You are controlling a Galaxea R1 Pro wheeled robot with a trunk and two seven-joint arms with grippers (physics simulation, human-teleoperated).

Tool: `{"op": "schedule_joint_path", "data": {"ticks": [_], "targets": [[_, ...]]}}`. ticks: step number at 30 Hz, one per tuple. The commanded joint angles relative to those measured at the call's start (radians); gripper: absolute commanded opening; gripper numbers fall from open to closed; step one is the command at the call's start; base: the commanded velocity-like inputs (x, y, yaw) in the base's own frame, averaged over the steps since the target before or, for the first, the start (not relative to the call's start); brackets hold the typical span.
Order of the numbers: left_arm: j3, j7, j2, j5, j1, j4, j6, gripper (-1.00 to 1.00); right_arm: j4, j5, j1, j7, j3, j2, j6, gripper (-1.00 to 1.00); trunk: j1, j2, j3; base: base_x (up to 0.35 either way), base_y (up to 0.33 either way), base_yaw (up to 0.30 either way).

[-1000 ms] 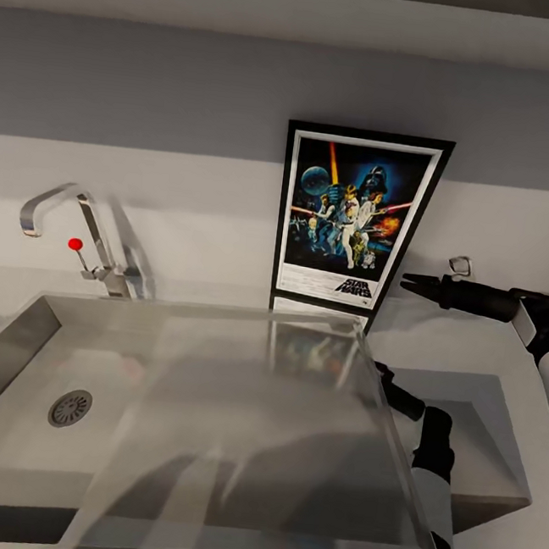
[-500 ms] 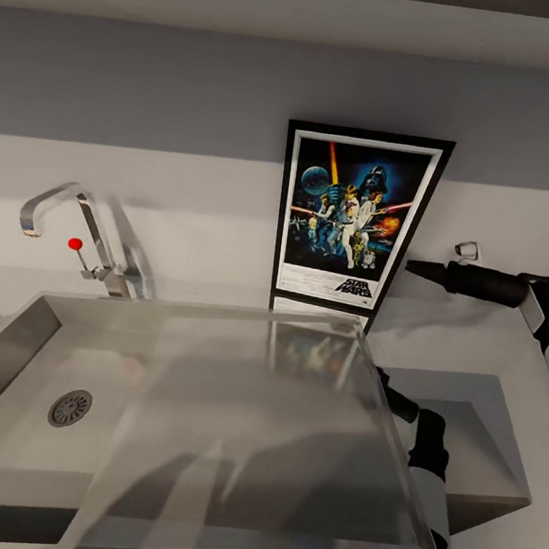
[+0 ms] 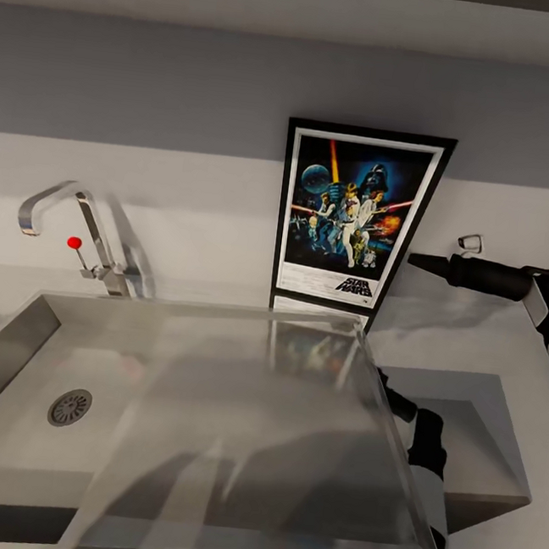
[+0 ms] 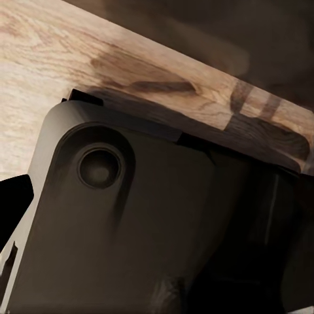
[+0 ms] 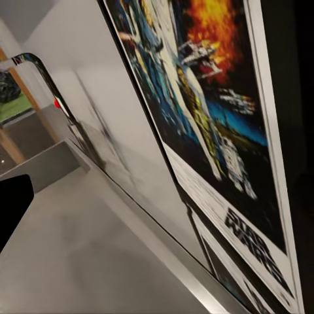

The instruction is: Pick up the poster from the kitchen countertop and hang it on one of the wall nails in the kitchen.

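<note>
The poster [image 3: 351, 219] stands just beside the right gripper [image 3: 414, 260].

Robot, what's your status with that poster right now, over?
Right gripper beside poster's right edge, not touching; jaws' state unclear. Poster upright on countertop, leaning on wall, not yet grasped. Nothing between gripper and poster.

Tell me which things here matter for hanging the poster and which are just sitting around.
For the job:
poster, leaning on the wall
kitchen countertop under it
right end effector, beside the poster

Just there:
tap with red knob
sink
drainboard
</note>
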Motion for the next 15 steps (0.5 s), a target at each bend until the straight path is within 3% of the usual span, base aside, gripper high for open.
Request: {"op": "schedule_joint_path", "data": {"ticks": [1, 15], "targets": [[0.004, -0.005, 0.000, -0.003, 0.000, -0.001, -0.003, 1.00, 0.000, 0.003, -0.001, 0.004, -0.004, 0.000, 0.010, 1.00, 0.000, 0.000, -0.002, 0.000, 0.000, 0.000], [0.004, -0.005, 0.000, -0.003, 0.000, -0.001, -0.003, 1.00, 0.000, 0.003, -0.004, 0.005, -0.004, 0.000, 0.010, 1.00, 0.000, 0.000, -0.019, 0.000, 0.000, 0.000]]}}
